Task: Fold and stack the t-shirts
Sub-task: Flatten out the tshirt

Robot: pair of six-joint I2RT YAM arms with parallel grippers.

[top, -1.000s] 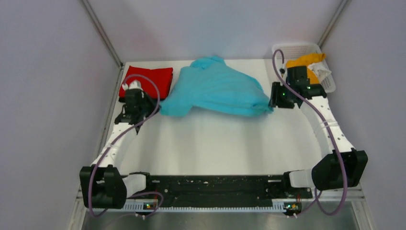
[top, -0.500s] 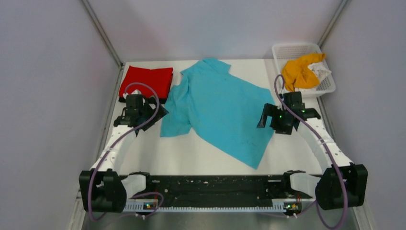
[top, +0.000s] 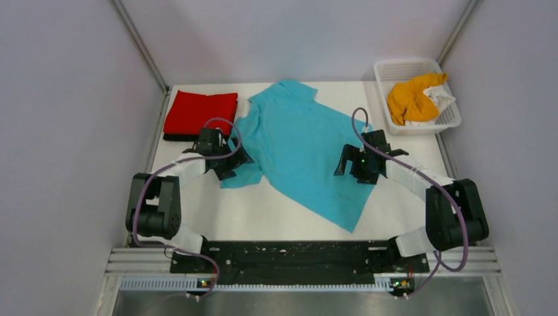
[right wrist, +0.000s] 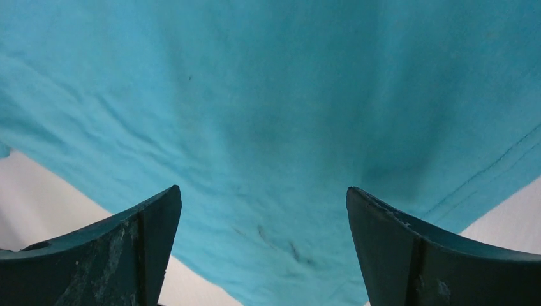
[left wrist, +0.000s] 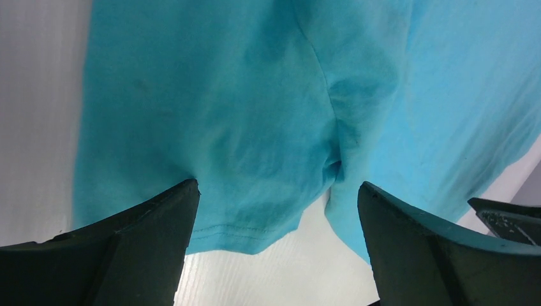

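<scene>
The turquoise t-shirt (top: 303, 148) lies spread flat in the middle of the table, collar toward the left. My left gripper (top: 231, 162) hovers open over its near sleeve (left wrist: 255, 127), and nothing sits between the fingers (left wrist: 134, 248). My right gripper (top: 351, 166) stands open above the shirt's right side (right wrist: 268, 95), near its hem. A folded red t-shirt (top: 201, 113) rests at the back left with a dark layer (top: 176, 137) under it. An orange t-shirt (top: 409, 100) and a white one (top: 441, 100) lie crumpled in the basket.
The white mesh basket (top: 398, 67) stands at the back right corner. Grey walls close in the table on the left, back and right. Bare white tabletop (top: 276, 217) runs between the shirt and the arm bases.
One second ago the turquoise shirt was bunched up between shut grippers at the back. Both grippers have opened and it lies flat. Both have moved nearer and inward over the shirt.
</scene>
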